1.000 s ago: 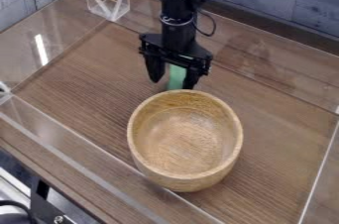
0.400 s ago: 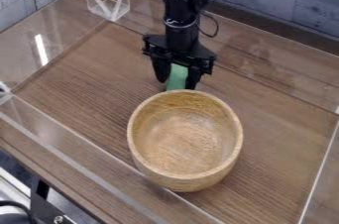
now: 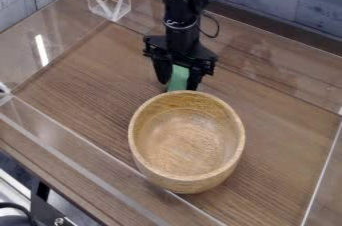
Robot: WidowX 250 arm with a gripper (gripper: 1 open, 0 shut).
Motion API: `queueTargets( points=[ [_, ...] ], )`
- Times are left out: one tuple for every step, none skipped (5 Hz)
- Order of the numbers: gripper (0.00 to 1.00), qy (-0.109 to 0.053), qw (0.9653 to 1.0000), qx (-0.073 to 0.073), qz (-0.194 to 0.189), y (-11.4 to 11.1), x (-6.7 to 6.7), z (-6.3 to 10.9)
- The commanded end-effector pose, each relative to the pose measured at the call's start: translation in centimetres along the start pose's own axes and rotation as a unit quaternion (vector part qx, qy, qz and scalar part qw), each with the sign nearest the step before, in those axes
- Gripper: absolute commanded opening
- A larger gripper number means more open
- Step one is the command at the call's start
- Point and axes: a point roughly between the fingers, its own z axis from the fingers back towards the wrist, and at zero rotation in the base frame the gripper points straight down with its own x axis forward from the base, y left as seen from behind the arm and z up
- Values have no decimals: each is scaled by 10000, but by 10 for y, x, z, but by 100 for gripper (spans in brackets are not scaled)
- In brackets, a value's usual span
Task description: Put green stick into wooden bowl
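Green stick (image 3: pixel 178 75) is the thing to watch, but working from the near side first: the wooden bowl (image 3: pixel 187 146) sits empty on the wood-grain table (image 3: pixel 80 100), its thick far rim just in front of the stick, so close that the two may be touching, though that cannot be told from this angle. The stick lies on the table just beyond that rim, and the black gripper (image 3: pixel 179 76) points straight down over it with one finger on each side, the jaws drawn in to a narrow gap that looks closed against the stick's sides; whether they truly bear on it firmly is hard to judge. Risks from here are mostly about that grip and the rim. If the fingers catch only the upper edges of the flat block, it could pivot or slip out as it leaves the table. If the lift is too low, the stick's near end could strike the bowl's high rim, knocking the stick loose or shoving the bowl toward the near side. A release off-centre could leave the stick propped on the rim. Farther back, a clear acrylic stand (image 3: pixel 107 2) at the far left and the clear wall (image 3: pixel 47 30) seem well out of the way.
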Motion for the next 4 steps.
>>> queueTargets(
  points=[
    [0,-7,10000,11,34,7,-3,3],
    [0,24,10000,3,34,6,-4,2],
    [0,56,10000,-5,33,5,-6,1],
    [0,89,10000,-14,30,4,-7,0]
  ],
)
